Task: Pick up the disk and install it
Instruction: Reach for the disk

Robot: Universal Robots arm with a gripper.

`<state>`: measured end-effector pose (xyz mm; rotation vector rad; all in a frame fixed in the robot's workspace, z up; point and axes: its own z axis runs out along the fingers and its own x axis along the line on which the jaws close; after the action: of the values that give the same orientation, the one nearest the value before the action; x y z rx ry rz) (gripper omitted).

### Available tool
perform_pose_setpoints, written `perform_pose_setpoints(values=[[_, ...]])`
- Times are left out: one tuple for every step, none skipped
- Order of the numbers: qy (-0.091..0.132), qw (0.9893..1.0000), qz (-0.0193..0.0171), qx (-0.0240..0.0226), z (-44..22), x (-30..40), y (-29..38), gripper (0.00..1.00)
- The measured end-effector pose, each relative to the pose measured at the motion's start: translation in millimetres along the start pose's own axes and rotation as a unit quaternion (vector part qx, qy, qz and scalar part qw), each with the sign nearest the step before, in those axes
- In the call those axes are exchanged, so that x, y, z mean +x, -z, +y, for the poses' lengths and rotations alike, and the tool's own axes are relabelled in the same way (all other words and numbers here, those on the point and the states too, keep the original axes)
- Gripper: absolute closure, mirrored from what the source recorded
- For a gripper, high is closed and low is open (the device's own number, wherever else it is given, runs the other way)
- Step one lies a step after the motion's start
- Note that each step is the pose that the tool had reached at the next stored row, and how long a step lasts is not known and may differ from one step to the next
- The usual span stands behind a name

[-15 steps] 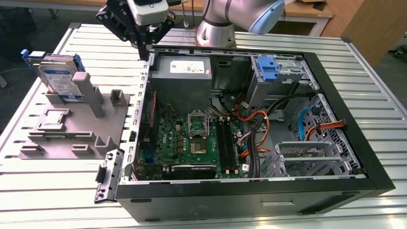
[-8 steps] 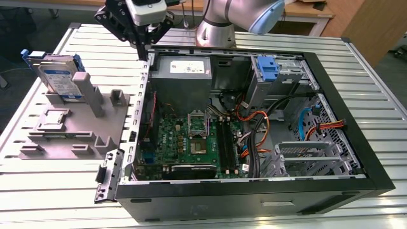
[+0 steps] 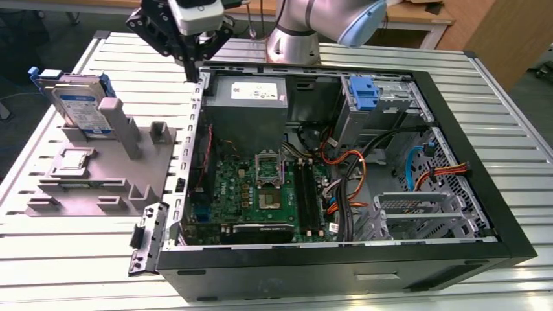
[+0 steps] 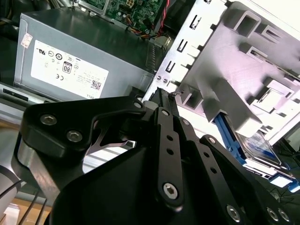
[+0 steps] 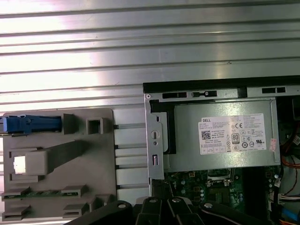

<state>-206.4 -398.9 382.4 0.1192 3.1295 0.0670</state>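
Note:
The disk [image 3: 79, 103], a silver drive with a white-and-blue label in a blue bracket, stands on edge in the grey fixture [image 3: 95, 178] at the exterior view's left. In the first wrist view it appears as a blue strip [image 5: 30, 124], and in the second wrist view as a blue-framed label [image 4: 257, 144]. My gripper [image 3: 191, 70] hangs above the open computer case's back left corner, to the right of the disk and apart from it. Its fingers [image 4: 165, 123] meet at the tip, shut, with nothing between them. The fingers' tips [image 5: 161, 206] show near the case wall.
The open computer case [image 3: 484, 194] lies on a slatted metal table [image 3: 69, 259]. Inside are a grey power supply [image 3: 246, 94], a motherboard [image 3: 259, 188], a blue carrier [image 3: 363, 94], a metal drive cage [image 3: 423, 214] and loose cables. The fixture holds other small parts.

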Motion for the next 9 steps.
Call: perform_pose_setpoints(values=[[0.0, 1.0, 0.0001, 0.0, 0.0, 0.4, -0.1, 0.9], [0.0, 1.0, 0.0002, 0.0, -0.1, 0.7, -0.1, 0.9], [0.0, 1.0, 0.0003, 0.0, -0.1, 1.0, -0.1, 0.9], [0.0, 1.0, 0.0004, 0.0, -0.1, 1.2, -0.2, 0.9], [0.0, 1.0, 0.0006, 0.0, -0.1, 1.4, -0.2, 0.9], [0.0, 1.0, 0.0007, 0.0, -0.1, 1.6, -0.3, 0.9], [0.0, 1.0, 0.0008, 0.0001, -0.1, 1.8, -0.3, 0.9], [0.0, 1.0, 0.0009, 0.0001, -0.2, 2.0, -0.3, 0.9], [0.0, 1.0, 0.0009, 0.0001, -0.2, 2.3, -0.4, 0.9]])
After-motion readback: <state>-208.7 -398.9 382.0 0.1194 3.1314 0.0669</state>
